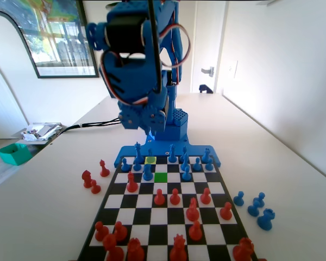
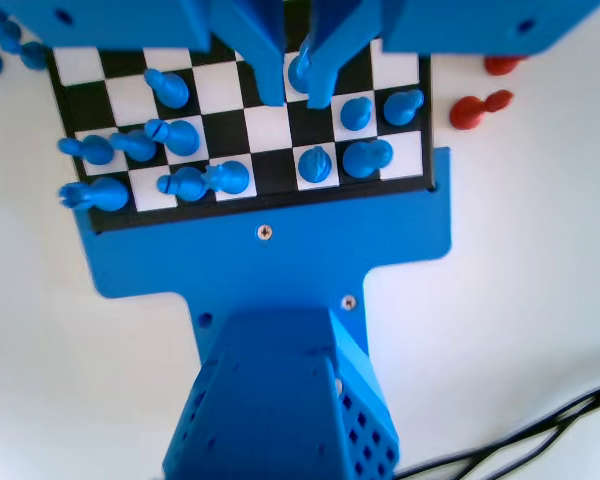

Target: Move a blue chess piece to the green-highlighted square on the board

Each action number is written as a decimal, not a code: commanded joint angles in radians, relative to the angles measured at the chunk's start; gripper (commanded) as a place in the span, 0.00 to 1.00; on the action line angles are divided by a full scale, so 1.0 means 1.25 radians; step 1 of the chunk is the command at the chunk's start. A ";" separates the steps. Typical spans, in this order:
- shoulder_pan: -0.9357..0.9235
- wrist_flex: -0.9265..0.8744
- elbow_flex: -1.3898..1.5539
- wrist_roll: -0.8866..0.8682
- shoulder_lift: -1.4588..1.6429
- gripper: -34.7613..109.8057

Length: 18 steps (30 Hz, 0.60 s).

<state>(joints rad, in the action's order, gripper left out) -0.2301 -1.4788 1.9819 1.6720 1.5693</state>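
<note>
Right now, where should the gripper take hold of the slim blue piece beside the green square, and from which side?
Grip the blue piece by its narrow upper part, coming from straight above. It stands upright with other pieces close around it, and in the wrist view the nearly closed gripper is not yet around it.
</note>
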 commanded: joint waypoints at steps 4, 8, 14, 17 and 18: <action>-0.002 0.015 -0.006 0.017 -0.001 0.31; -0.004 0.055 0.016 0.010 0.013 0.31; -0.007 0.117 0.054 -0.010 0.013 0.31; -0.006 0.139 0.080 -0.016 0.016 0.31; -0.002 0.147 0.091 -0.018 0.017 0.31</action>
<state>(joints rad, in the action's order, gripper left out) -0.2224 -1.3070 2.0785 1.6460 1.5401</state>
